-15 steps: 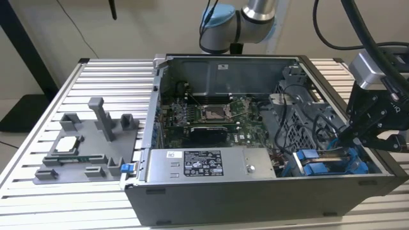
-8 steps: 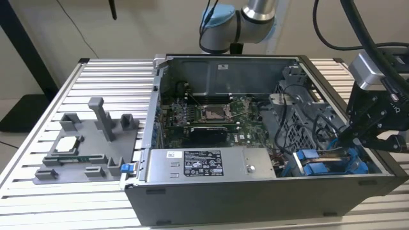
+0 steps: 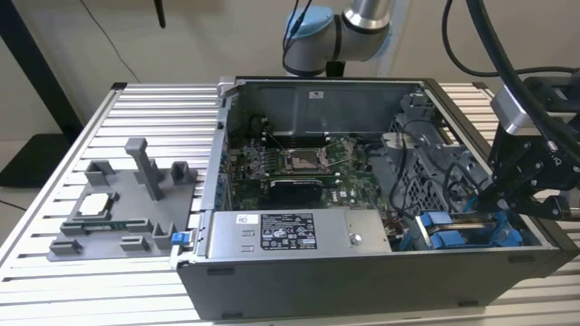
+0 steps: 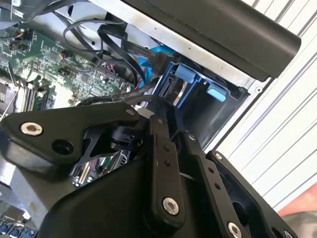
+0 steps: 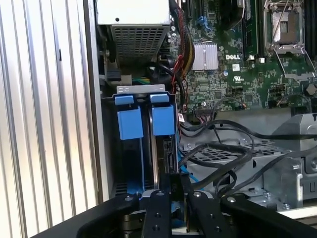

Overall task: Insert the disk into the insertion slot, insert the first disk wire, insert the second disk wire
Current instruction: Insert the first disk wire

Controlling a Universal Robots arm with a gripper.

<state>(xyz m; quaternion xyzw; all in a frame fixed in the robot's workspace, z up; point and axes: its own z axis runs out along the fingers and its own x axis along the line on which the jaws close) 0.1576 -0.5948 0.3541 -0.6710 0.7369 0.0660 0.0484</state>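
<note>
The open computer case point(image 3: 363, 278) lies on its side. The gripper point(image 5: 176, 181) hangs just above the insertion slot point(image 5: 131, 124), fingers drawn nearly together; whether they pinch anything is unclear. The disk point(image 5: 165, 148) stands on edge inside that slot.

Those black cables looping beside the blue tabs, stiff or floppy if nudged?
Probably floppy: the black cables drape in loose loops over the grey metal cage. Likely a little springy, since some arcs stand unsupported. Being thin, they look light.
</note>
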